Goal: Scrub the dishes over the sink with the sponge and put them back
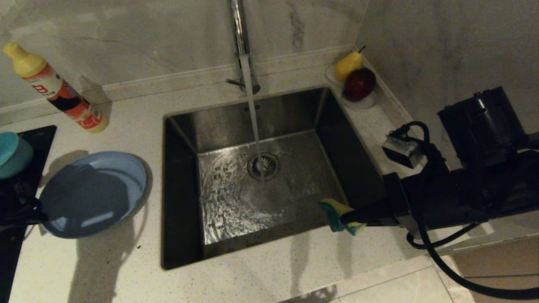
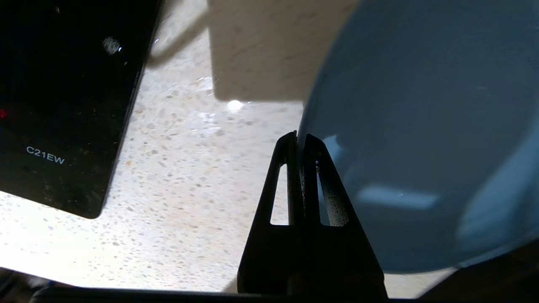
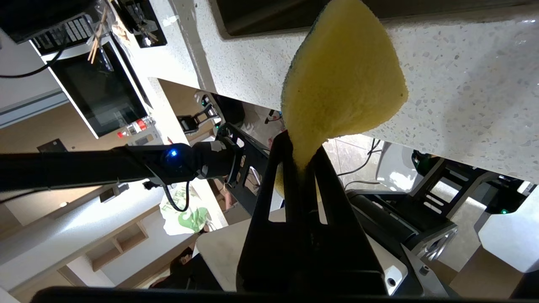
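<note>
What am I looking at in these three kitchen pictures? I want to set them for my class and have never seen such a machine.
It is a two-armed robot washing up. The wide picture comes from a camera on its head, looking down at a steel sink with the tap running. The other two come from cameras on its wrists, behind the fingers.

The left gripper is shut on the rim of a slate-blue plate, left of the sink. The right gripper pinches a yellow sponge by the sink's near right corner.

On the counter also stand a detergent bottle, a teal bowl at the left edge, and a pear and red fruit on a small dish.
</note>
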